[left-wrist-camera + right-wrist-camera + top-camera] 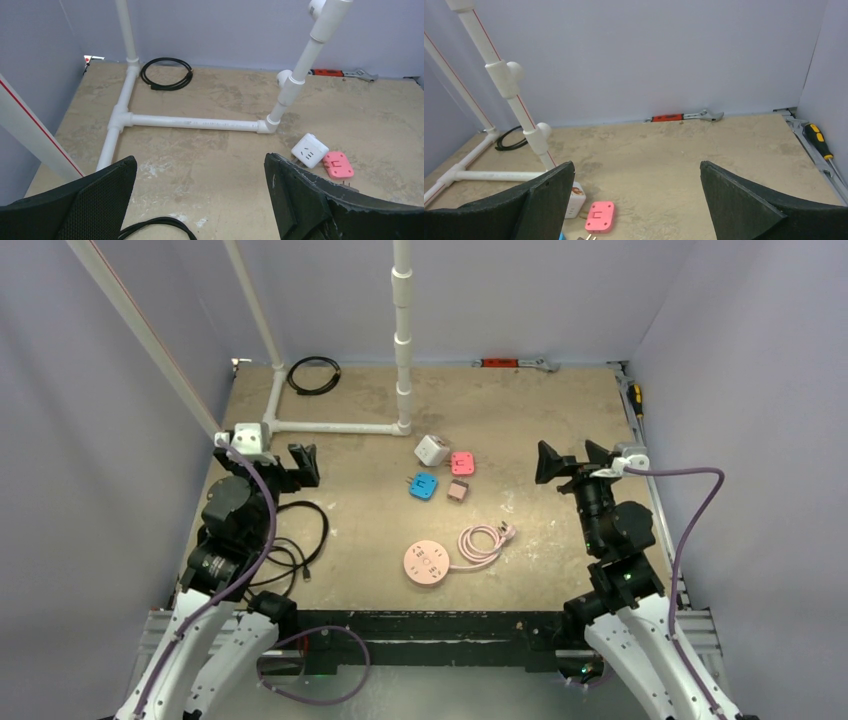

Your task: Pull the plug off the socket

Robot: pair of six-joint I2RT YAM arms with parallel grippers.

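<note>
The socket (427, 564), a flat round pale-pink disc, lies face up near the table's front, its coiled pink cord (482, 540) beside it on the right. I see nothing standing in its slots. A small square pink plug (462, 463) (338, 165) (599, 216) lies loose farther back, well apart from the socket. My left gripper (305, 465) (200, 165) hovers open at the left, empty. At the right, my right gripper (568, 458) (636, 170) also hangs open and empty. Neither wrist view shows the socket.
By the pink plug lie a white cube adapter (431, 450), a blue plug (423, 485) and a small dusty-pink block (458, 490). A white pipe frame (330, 426) with an upright post (402, 330) stands behind. Black cable coil (313, 375), wrench (515, 363), screwdriver (634, 397), loose black cable (300, 540).
</note>
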